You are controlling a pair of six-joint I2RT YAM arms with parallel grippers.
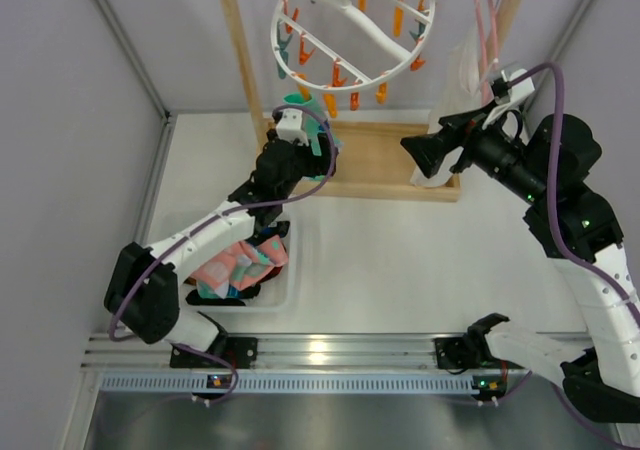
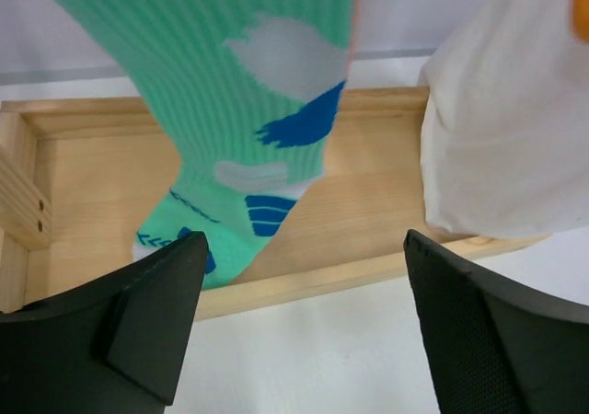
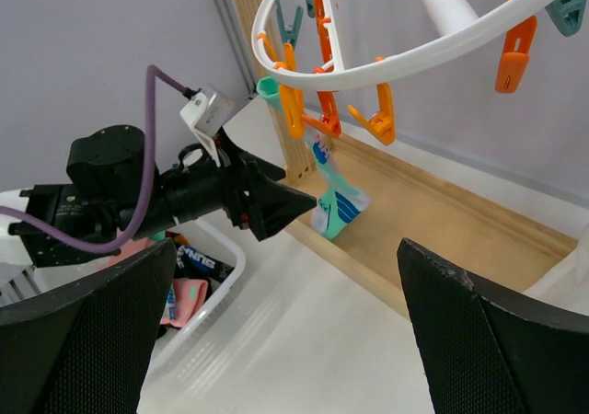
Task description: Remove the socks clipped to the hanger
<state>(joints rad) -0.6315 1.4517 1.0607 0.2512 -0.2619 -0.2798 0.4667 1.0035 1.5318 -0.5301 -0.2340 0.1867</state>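
The white ring hanger (image 1: 350,30) with orange and teal pegs hangs from the wooden rack's top bar; it also shows in the right wrist view (image 3: 396,60). One teal-green sock (image 2: 248,110) with blue and pale marks hangs from a peg, its toe over the rack's base (image 3: 336,207). My left gripper (image 2: 304,322) is open and empty, just in front of and below the sock, not touching it (image 1: 305,155). My right gripper (image 3: 285,331) is open and empty, raised to the right of the hanger (image 1: 420,150).
A white bin (image 1: 285,290) holding pink, teal and black socks sits under my left arm. The wooden rack base (image 2: 368,202) lies behind my left gripper. A white garment (image 2: 506,129) and a pink clothes hanger (image 1: 487,30) hang at the rack's right.
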